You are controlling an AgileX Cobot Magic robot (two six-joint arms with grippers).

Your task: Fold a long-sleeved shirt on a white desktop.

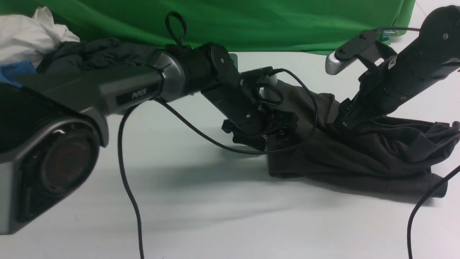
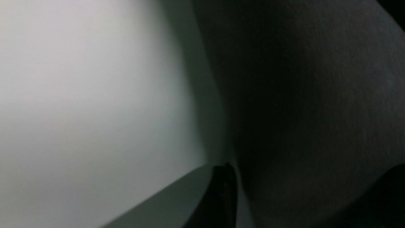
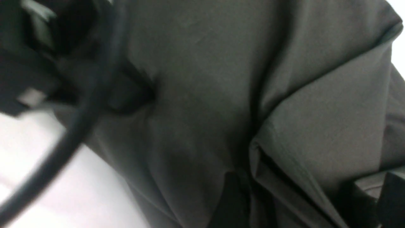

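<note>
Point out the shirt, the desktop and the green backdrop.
shirt (image 1: 359, 162): front view, on its crumpled body.
desktop (image 1: 215, 223): front view, on the bare near part.
green backdrop (image 1: 269, 21): front view, on the middle of the cloth.

The large, very dark brownish-black long-sleeved shirt (image 1: 359, 158) is soft knit cloth, matt, with a fine grain and stitched hems. The broad white desktop (image 1: 215, 216) is smooth and matt, with only a faint sheen. The draped green cloth backdrop (image 1: 269, 21) is matt fabric, creased. The long dark grey casing (image 1: 90, 90) of the left arm has a satin finish, plastic or metal, I cannot tell, with a silvery metallic collar (image 1: 171, 77). The thin black cable (image 1: 125, 180) has a smooth, slightly glossy jacket. The crumpled white cloth (image 1: 25, 36) is matt.
</note>
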